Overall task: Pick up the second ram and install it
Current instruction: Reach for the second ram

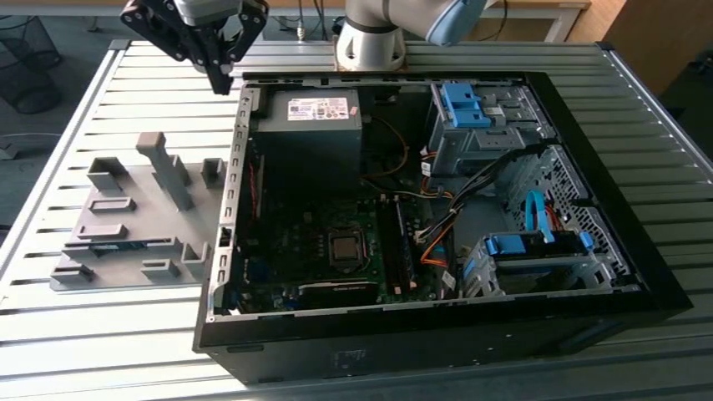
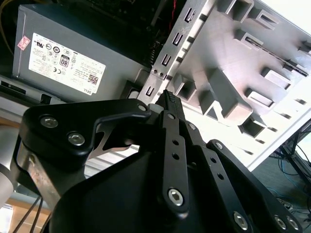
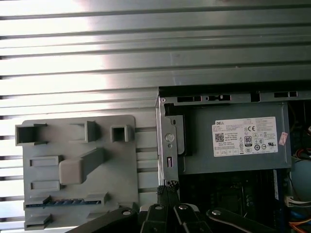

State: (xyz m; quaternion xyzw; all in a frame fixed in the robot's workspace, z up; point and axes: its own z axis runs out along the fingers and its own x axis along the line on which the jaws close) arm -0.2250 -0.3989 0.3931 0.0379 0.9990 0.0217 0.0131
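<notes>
- We see the open computer case (image 1: 446, 334) filling the exterior view's centre and right.
- The grey holder (image 1: 128, 219) sits at that view's left; the second ram (image 1: 120, 246) lies in its slot.
- The gripper (image 1: 223, 82) hangs upper left, fingers pressed together, empty.

Sitting on the grey power supply (image 3: 228, 162): a white printed label (image 3: 247, 136), carrying small round marks, a square code and fine lines mostly too small for reading. Lying just beside its corner: a small pink sticker (image 3: 283, 138).
</notes>
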